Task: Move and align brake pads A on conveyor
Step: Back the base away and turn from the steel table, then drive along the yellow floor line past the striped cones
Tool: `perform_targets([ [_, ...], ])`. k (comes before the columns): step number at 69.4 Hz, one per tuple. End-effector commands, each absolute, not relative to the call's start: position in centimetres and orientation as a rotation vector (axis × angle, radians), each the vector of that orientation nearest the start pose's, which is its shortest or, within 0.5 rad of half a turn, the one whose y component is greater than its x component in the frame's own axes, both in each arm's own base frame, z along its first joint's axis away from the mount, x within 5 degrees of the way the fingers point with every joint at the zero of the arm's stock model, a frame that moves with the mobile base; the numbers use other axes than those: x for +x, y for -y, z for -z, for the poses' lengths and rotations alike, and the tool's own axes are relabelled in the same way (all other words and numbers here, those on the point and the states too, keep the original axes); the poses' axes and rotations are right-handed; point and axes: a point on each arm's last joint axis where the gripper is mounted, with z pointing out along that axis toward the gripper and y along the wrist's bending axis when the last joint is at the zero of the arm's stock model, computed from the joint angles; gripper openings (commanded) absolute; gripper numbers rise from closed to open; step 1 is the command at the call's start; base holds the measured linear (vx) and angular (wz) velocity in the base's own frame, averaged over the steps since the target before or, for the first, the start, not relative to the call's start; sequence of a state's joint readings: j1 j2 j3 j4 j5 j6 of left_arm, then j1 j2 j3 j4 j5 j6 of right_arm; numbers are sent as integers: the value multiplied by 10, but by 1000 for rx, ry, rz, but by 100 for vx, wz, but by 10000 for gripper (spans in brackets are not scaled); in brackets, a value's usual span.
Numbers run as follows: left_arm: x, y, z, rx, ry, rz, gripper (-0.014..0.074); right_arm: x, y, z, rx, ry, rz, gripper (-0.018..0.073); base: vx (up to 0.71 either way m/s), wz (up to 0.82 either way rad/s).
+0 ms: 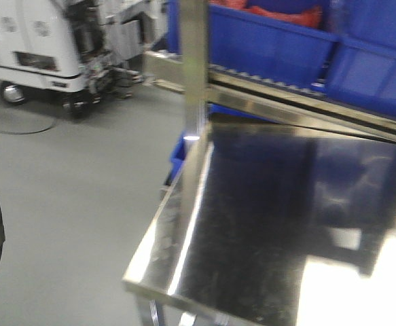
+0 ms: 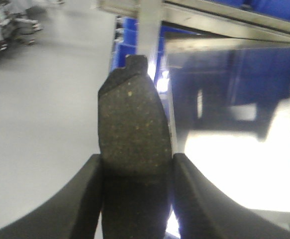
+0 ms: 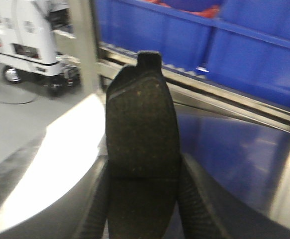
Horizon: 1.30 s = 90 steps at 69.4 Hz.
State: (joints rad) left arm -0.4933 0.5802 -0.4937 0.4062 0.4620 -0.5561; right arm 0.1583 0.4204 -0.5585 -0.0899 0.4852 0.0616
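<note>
The left tool (image 2: 137, 162) is clamped on a brake pad (image 2: 132, 114), its notched end pointing away, by the left edge of the steel surface (image 2: 234, 164). The right tool (image 3: 144, 164) is clamped on a second brake pad (image 3: 142, 114) over that surface. At the surface's far side stand a steel post (image 1: 194, 68) and blue bins (image 1: 272, 41). Left of the surface, across grey floor (image 1: 68, 190), stands a white machine (image 1: 41, 41).
</note>
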Motion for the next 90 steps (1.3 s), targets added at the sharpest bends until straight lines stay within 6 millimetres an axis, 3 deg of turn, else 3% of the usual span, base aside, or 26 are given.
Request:
perform_targets([
  [1,112,45,-311,206,-1886,310,-6,86,-10,-345,-134,-1699,-50,-4,-18,74],
  [56,112,45,-311,206,-1886,310,-6,86,-10,-345,-134,-1699,-50,-4,-18,72],
  [90,112,45,-311,206,-1886,310,-6,86,-10,-345,-134,-1699,-50,-4,-8,97],
])
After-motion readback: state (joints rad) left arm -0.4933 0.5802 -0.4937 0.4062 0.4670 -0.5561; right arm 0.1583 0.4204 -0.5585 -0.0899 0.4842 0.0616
